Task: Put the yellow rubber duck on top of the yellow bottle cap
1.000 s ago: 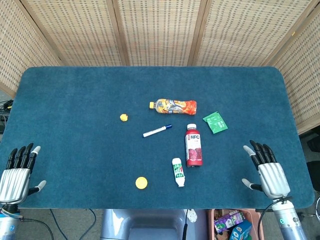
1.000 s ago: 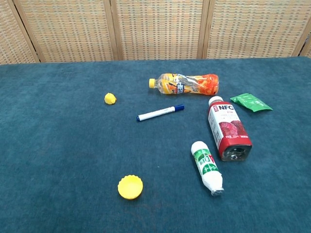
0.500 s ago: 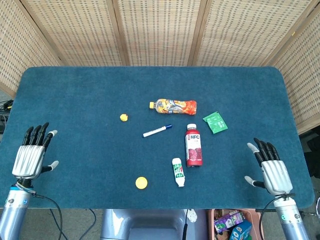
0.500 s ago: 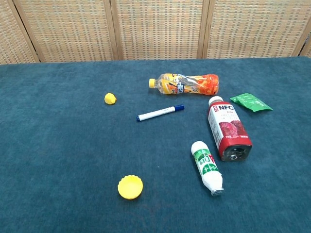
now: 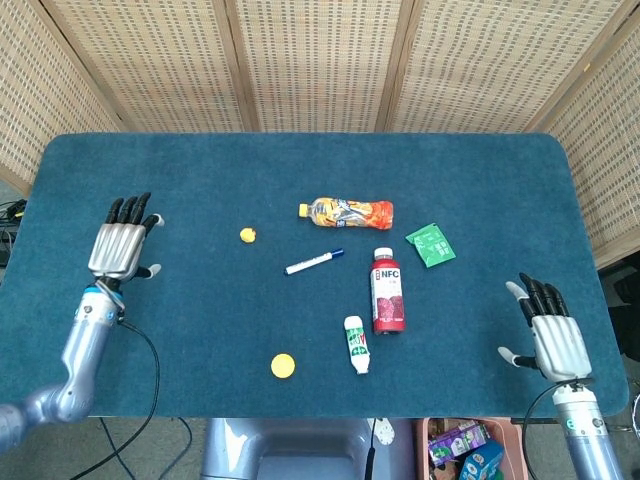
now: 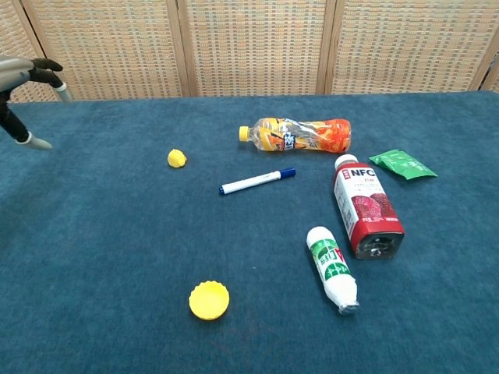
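Currently the left hand hangs over the left part of the blue table, fingers spread apart and nothing in its grasp; the chest view catches only its fingertips at the far left edge. The right hand is at the table's near right corner, likewise splayed and empty, seen in the head view only. The yellow rubber duck sits on the cloth to the right of the left hand, well apart from it, and left of the orange drink bottle, which lies on its side. The yellow bottle cap lies alone near the front edge, well apart from the duck and with its hollow side up in the chest view. Between duck and cap, somewhat right, a blue-capped marker lies slanted. A red NFC juice bottle lies on its side right of the marker, with a small white-and-green bottle just beside its lower end. A green packet rests right of the NFC bottle's cap end.
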